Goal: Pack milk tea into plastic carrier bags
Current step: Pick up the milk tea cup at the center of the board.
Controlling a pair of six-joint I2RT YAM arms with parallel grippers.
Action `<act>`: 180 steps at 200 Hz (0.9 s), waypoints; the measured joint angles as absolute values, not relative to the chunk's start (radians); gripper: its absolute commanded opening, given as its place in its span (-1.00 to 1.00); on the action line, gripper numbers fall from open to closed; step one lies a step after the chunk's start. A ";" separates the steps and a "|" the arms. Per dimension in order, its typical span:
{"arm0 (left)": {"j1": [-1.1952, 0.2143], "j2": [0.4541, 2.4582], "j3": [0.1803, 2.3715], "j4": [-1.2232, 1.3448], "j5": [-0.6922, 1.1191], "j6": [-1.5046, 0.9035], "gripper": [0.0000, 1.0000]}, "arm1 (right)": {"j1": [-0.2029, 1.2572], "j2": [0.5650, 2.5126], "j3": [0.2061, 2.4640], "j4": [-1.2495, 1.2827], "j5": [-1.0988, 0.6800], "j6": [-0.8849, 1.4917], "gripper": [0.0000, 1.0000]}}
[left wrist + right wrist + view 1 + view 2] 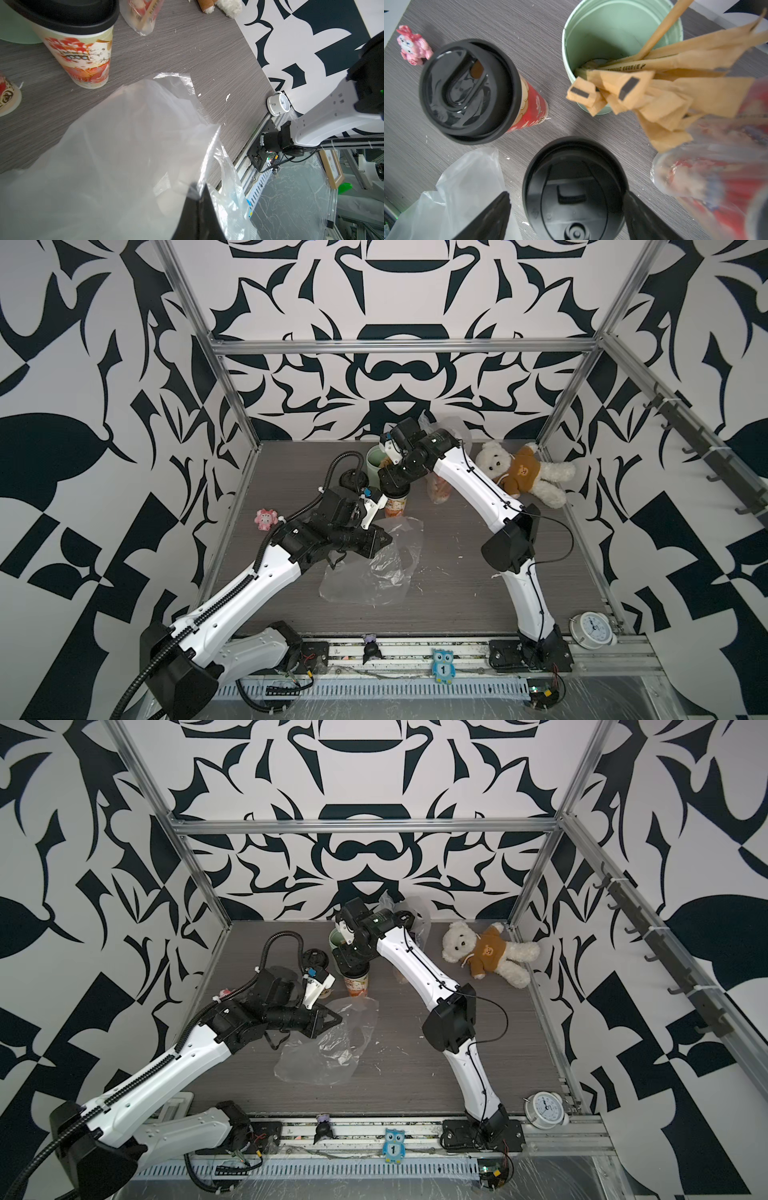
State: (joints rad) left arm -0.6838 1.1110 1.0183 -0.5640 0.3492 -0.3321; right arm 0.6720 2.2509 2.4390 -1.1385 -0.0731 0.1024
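Milk tea in a cream cup (395,507) with a black dome lid (574,187) stands upright at the far middle of the tabletop (457,572). The right jaws hang over it spread wide, one on each side of the lid and not closed on it. Just to its left stands a red cup (529,108), lidded as well, and beyond the two is the mint-green cup (612,31) of paper-wrapped sticks. To the right, a second bag (438,490) holds a red-printed cup, which is blurred in the right wrist view. The left jaws are pinched tight on an edge of the clear plastic carrier bag (374,568), which hangs from them above the tabletop nearer than the cream cup. A teddy bear (525,468) lies at the far right, a pink toy (266,519) sits by the left edge, and a clock (592,627) is in the near right corner
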 measured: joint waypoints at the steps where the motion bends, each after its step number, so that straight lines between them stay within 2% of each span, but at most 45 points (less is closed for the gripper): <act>1: -0.683 1.111 1.018 -0.564 0.349 -0.332 -1.00 | 0.672 2.251 2.439 -1.139 -0.073 0.102 0.72; 100: -0.672 1.104 1.003 -0.562 0.350 -0.332 -1.00 | 0.699 2.262 2.491 -1.172 -0.010 0.097 0.72; 180: -0.672 1.102 0.998 -0.561 0.359 -0.332 -1.00 | 0.707 2.301 2.521 -1.207 0.042 0.086 0.79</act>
